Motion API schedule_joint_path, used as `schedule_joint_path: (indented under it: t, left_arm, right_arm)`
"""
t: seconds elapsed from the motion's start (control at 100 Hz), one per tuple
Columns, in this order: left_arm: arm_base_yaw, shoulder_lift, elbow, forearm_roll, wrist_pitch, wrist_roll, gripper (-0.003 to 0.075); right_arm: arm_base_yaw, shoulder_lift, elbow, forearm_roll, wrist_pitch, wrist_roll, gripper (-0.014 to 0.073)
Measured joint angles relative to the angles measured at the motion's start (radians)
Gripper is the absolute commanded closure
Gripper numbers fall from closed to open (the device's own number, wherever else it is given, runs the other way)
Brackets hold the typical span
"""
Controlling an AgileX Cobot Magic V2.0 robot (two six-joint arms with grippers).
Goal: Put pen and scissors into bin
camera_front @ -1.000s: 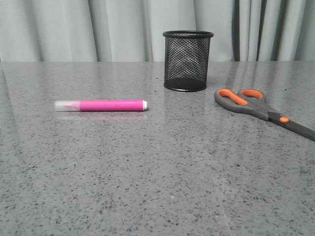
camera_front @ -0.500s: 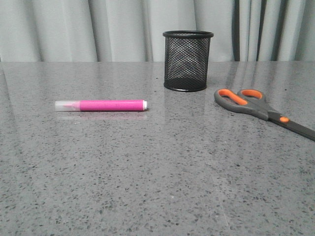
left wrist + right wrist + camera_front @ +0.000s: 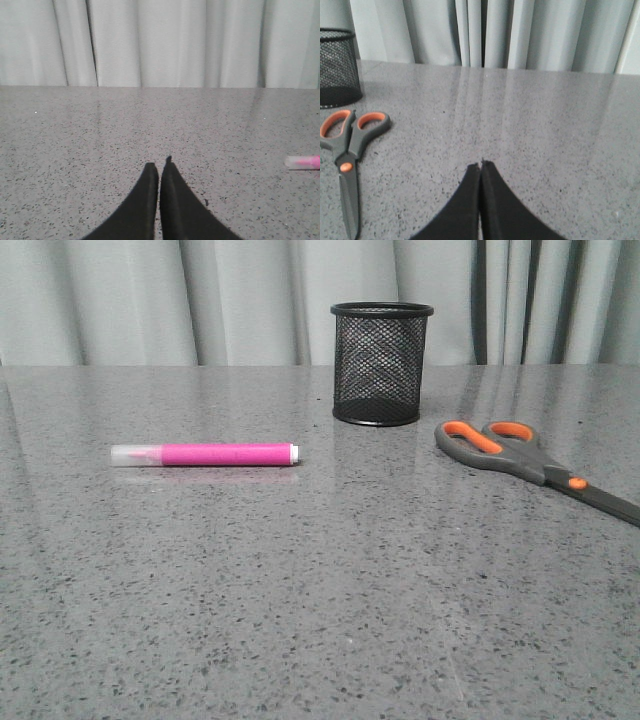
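The pink pen lies flat on the grey table, left of centre, its clear cap to the left. Its cap end also shows in the left wrist view. The black mesh bin stands upright at the back centre and shows in the right wrist view. The scissors lie flat to the right of the bin, handles toward it, and show in the right wrist view. My left gripper is shut and empty, apart from the pen. My right gripper is shut and empty, apart from the scissors. Neither gripper shows in the front view.
The speckled grey table runs back to a pale grey curtain. Nothing else stands on it.
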Motion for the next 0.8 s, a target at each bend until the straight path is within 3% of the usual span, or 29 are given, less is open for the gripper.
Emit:
schedule_joint_path:
  t: [0.24, 0.61, 0.8]
  left_arm:
    - [0.000, 0.000, 0.000, -0.121, 0.000, 0.000, 0.0739]
    - [0.000, 0.000, 0.000, -0.626, -0.013, 0.000, 0.0739]
    - [0.000, 0.000, 0.000, -0.727, -0.021, -0.001, 0.0739]
  right_arm:
    - [0.000, 0.000, 0.000, 0.126, -0.037, 0.000, 0.0670]
    - [0.000, 0.000, 0.000, 0.510, -0.073, 0.002, 0.0669]
    - [0.000, 0.000, -0.007, 0.550, -0.036, 0.000, 0.0652]
